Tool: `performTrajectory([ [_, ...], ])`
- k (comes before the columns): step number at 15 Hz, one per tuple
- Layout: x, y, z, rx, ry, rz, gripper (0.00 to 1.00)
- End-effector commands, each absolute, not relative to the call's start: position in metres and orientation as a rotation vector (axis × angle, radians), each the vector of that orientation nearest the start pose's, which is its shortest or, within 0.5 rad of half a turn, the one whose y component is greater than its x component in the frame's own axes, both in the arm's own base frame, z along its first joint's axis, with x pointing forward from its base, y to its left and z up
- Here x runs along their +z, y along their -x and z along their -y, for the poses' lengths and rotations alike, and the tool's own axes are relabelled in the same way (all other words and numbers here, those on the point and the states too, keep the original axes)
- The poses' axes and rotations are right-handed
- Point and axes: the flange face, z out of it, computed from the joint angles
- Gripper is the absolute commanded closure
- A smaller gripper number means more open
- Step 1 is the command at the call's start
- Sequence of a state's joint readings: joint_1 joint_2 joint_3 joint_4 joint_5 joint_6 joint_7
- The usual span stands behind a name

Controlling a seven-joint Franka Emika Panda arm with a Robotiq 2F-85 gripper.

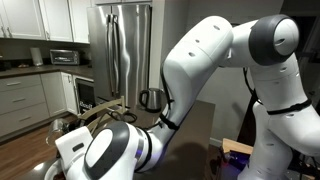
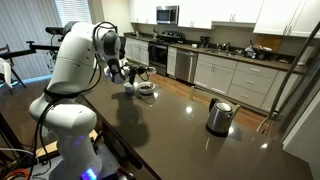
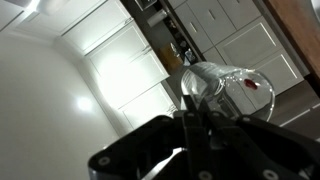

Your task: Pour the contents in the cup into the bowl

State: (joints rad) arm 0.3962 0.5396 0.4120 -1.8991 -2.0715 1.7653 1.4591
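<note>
In the wrist view my gripper [image 3: 190, 118] is shut on the clear glass cup [image 3: 215, 82]. The cup is tilted well over on its side, with a small red spot showing near its rim. In an exterior view the gripper [image 2: 130, 71] hangs just above and beside the white bowl [image 2: 146, 88], which stands on the dark countertop. The cup is too small to make out there. In the other exterior view the arm hides most of the gripper [image 1: 108, 113], and I cannot make out the bowl.
A shiny steel kettle [image 2: 220, 115] stands on the dark countertop [image 2: 170, 125], well away from the bowl; it also shows in an exterior view [image 1: 152, 98]. Kitchen cabinets, a stove and a steel fridge [image 1: 125, 45] line the background.
</note>
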Motion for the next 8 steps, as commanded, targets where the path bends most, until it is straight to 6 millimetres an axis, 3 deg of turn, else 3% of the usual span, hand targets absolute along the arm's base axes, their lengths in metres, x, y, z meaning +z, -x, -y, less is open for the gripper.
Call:
performTrajectory([
  [1,0.298,-0.515,-0.388,1.456,-1.608,-0.478,0.99],
  [8,0.312,-0.506,-0.392,1.555,-1.237,-0.365,0.99],
])
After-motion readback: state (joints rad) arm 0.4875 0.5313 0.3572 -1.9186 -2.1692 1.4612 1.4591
